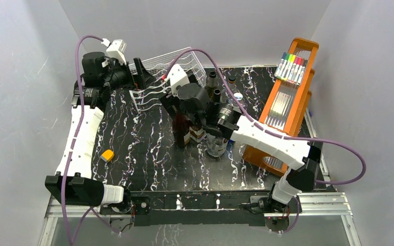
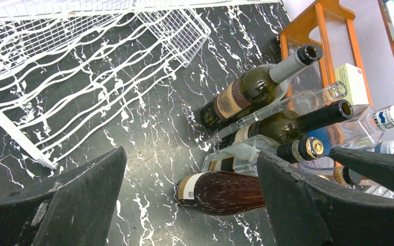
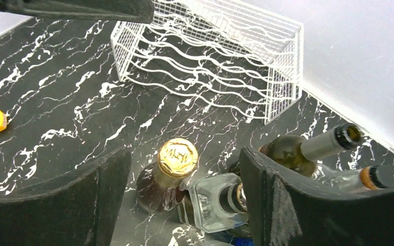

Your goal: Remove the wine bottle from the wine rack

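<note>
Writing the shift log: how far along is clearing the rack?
Done, it seems: the rack shows no bottle in either wrist view, and the bottles stand grouped on the table. In hand: nothing; the right gripper is open above the gold-capped bottle, the left gripper open too. Remaining: seemingly just pulling the arms away.

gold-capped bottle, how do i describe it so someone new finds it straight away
On the marble table, a cluster of bottles stands in the middle, between the wire rack at the back and the orange rack on the right. The gold-capped bottle is at the cluster's near-left edge. It alone has dark reddish-brown glass under a gold top; those beside it are clear or green.
</note>
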